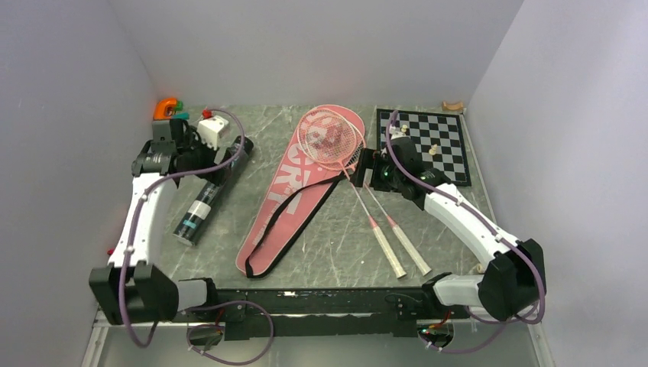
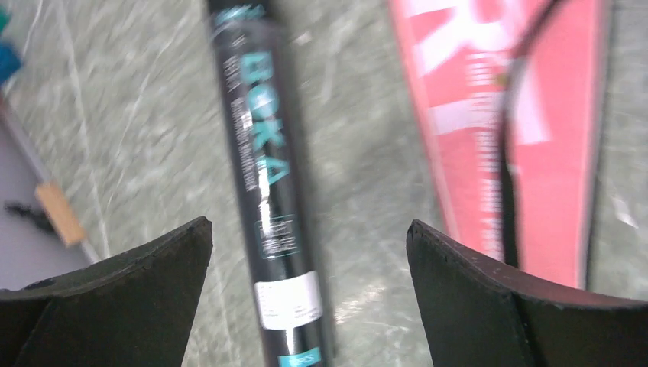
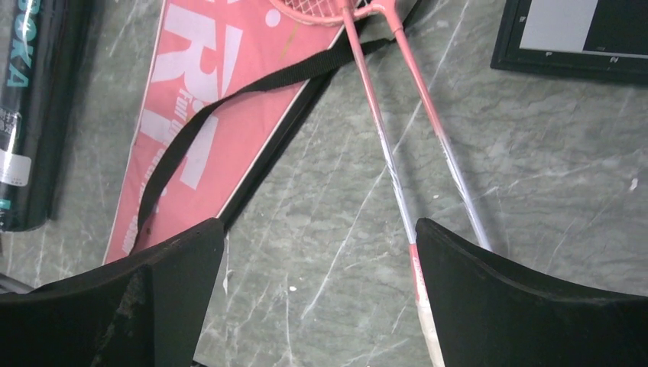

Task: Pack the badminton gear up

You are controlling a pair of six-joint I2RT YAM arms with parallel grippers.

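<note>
Rackets [image 1: 330, 138] lie heads-on the pink bag [image 1: 294, 191]; left pincer [image 2: 307, 229] and right pincer [image 3: 319, 229] gape empty, bagging apparently next.

Two rackets [image 1: 388, 251] are being counted at 3 o'clock | one black tube [image 1: 200, 210] is being counted at 9 o'clock | one pink bag [image 1: 286, 189] at centre | one chessboard [image 1: 443, 138] at 1 o'clock, two pale pieces [image 1: 433, 151] being made out on it | one orange-and-teal toy [image 1: 166, 108] at 10 o'clock
</note>
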